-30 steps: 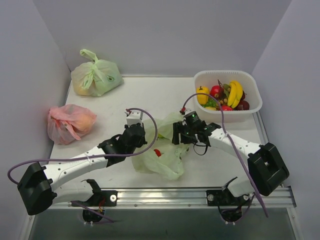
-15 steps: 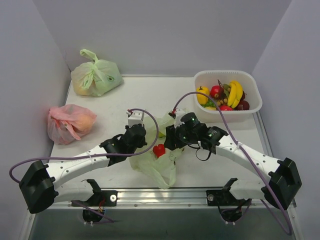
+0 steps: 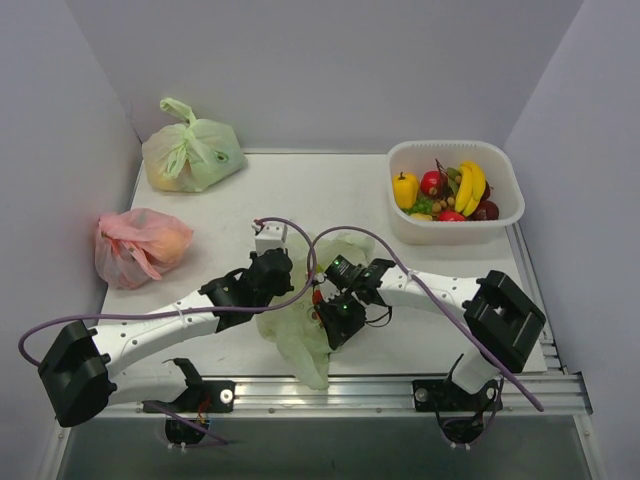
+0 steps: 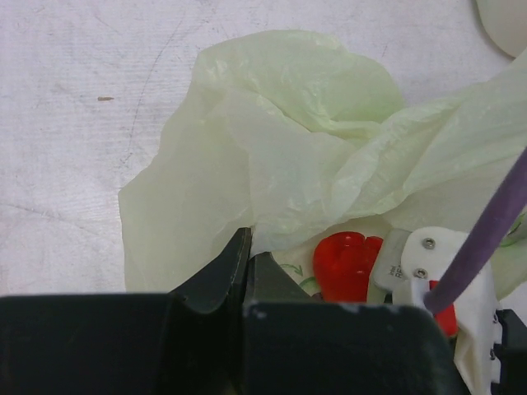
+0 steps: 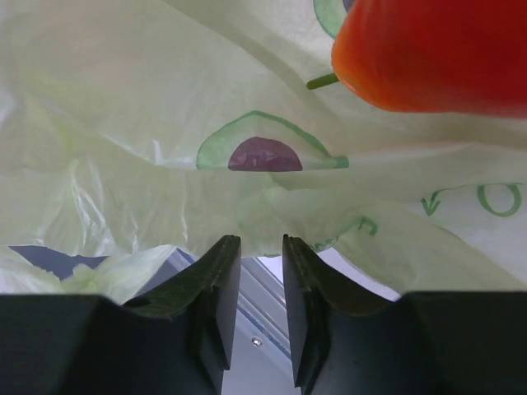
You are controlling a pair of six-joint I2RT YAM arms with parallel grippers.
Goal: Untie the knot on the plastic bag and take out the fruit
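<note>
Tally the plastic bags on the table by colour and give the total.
Pale-green: 2 (the plastic bag between the arms, the knotted bag at the back left)
Pink-red: 1 (the pink-red bag by the left wall)
Total: 3

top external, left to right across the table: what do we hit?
pink-red bag → plastic bag → white basket. Tied green bag left out: it overlaps the pink-red one sideways.
</note>
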